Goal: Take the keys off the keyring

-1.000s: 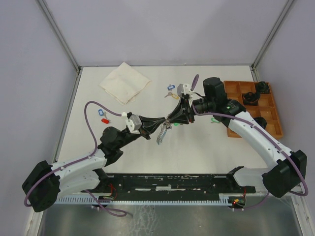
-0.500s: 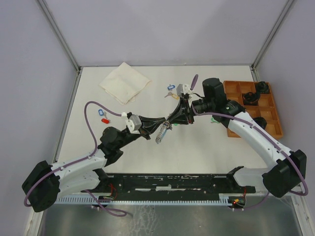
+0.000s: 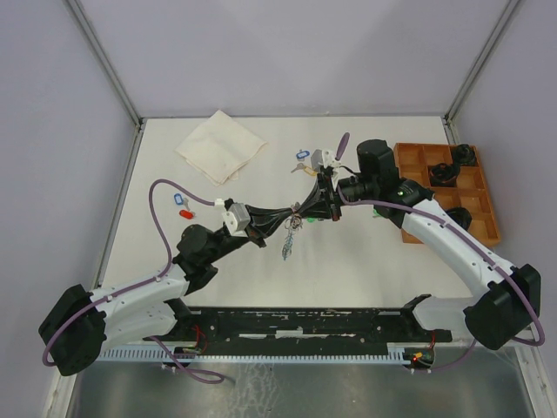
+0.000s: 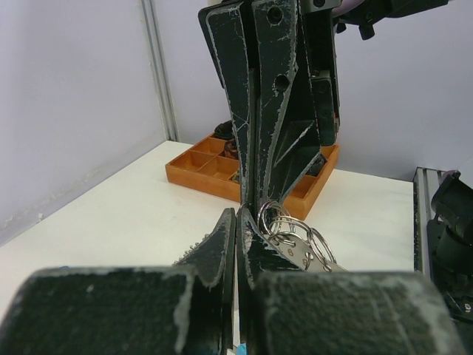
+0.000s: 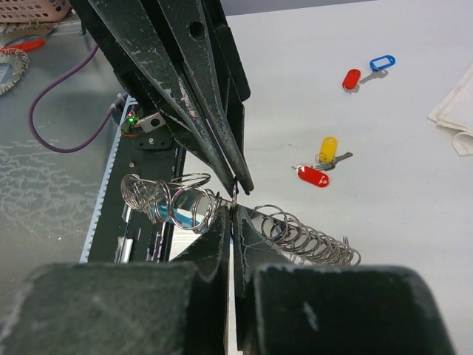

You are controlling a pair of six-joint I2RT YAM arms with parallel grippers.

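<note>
Since a second back: right hand [image 3: 306, 211] has gone from slightly apart to fully together and nudged toward the left hand [image 3: 290, 217]. The keyring [image 3: 289, 239] under them hung slanted, now hangs straighter. Left hand is clamped on the keyring, pads flat together with only thin wire between. Right hand is pressed shut tip-to-tip against it, mid-stack of the silvery wire rings [image 5: 303, 235]; can't tell whether it has wire or a key between the pads. Keyring is up in the air between both arms, above mid-table, with a bit of light-blue band [image 5: 157, 214] showing behind the rings. My read on handling: light, hard, slick metal. The rings are springy and the strand floppy, so it'll likely swing and slip out of a flat pinch. Better to anchor on the stiffer band with one hand and pull each key by its flat head or plastic tag, not by the wire. Keys still threaded on are hard to pick out. Out on the table [image 3: 348, 261]: blue-tagged key [image 3: 302, 154], another blue one [image 3: 182, 199] beside a red one [image 3: 186, 212]. The right wrist view adds a yellow-tagged key [image 5: 327, 148] just beside a red-tagged key [image 5: 314, 176]. Further out: folded cloth [image 3: 220, 145], orange tray [image 3: 416, 161]. Writing: none legible, tags look blank from here, no brand marks visible.
</note>
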